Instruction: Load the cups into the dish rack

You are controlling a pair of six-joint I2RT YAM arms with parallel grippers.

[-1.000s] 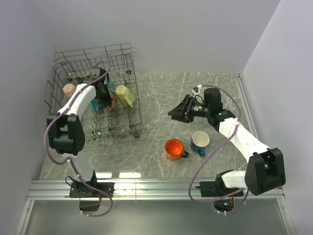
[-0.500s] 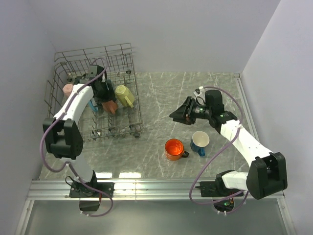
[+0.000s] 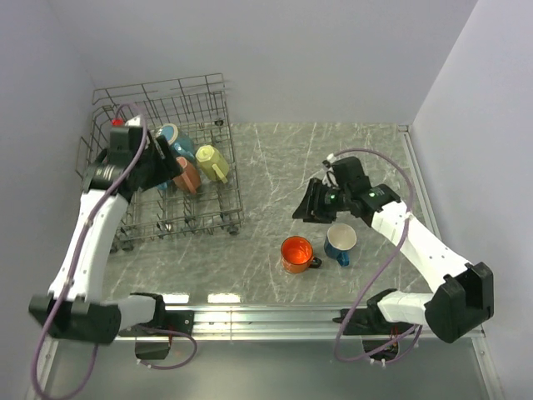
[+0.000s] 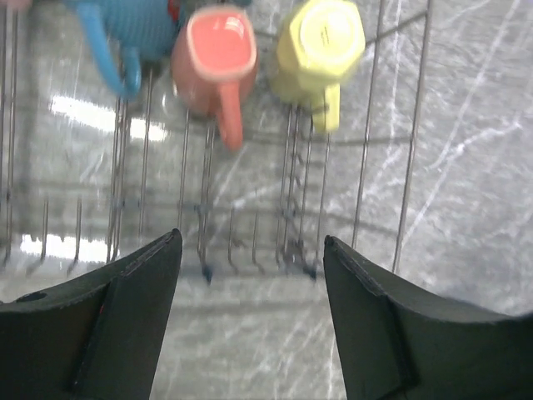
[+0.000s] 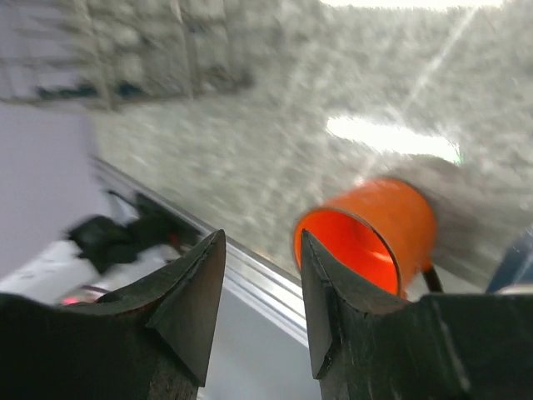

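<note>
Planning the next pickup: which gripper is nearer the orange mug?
Right. The right gripper hovers open just beyond the orange mug; the left gripper is far off, over the dish rack.

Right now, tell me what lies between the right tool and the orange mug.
Only bare table. The top external view shows the right tool, open, short of the orange mug with nothing between them.

Your right wrist view is blurred: the dish rack (image 5: pixel 125 92) at its upper left is only grey streaks, and the dark blue mug (image 5: pixel 520 260) is cut by the right edge. Your left wrist view crops the light blue mug (image 4: pixel 137 29) at the top. From above, your left arm (image 3: pixel 125 152) hides part of the rack's left side.
</note>
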